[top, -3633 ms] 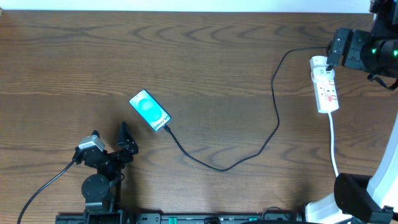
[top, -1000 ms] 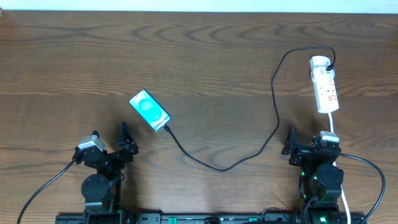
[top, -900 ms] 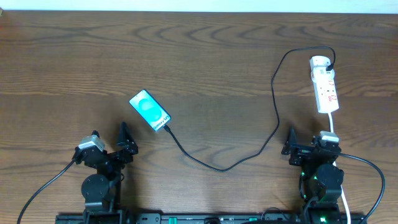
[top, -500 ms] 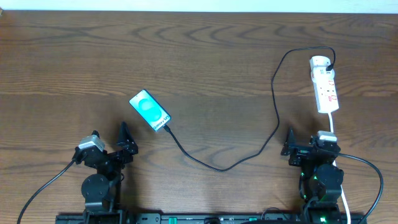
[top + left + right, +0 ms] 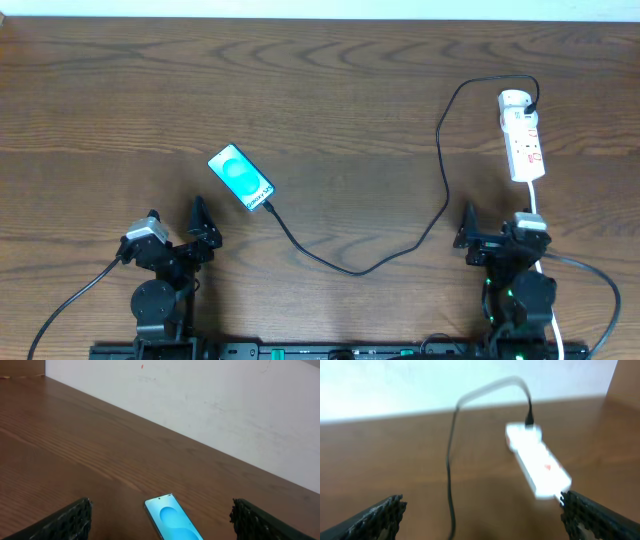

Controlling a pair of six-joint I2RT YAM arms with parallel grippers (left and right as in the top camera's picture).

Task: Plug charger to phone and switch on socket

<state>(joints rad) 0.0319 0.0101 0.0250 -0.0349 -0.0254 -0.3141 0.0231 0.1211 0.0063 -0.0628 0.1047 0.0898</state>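
Phone (image 5: 172, 520) between open pincer (image 5: 162, 520) fingers (image 5: 67, 522)

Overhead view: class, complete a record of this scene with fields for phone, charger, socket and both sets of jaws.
phone: flat on table, screen lit cyan
charger: black cable running from phone's end to socket's far end
socket: white strip on the right side; switch state too small to tell
left jaws: open, empty
right jaws: open, empty

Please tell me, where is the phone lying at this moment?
In the overhead view the phone lies flat on the left half of the table, just ahead of the left gripper; the charger reaches its near end.
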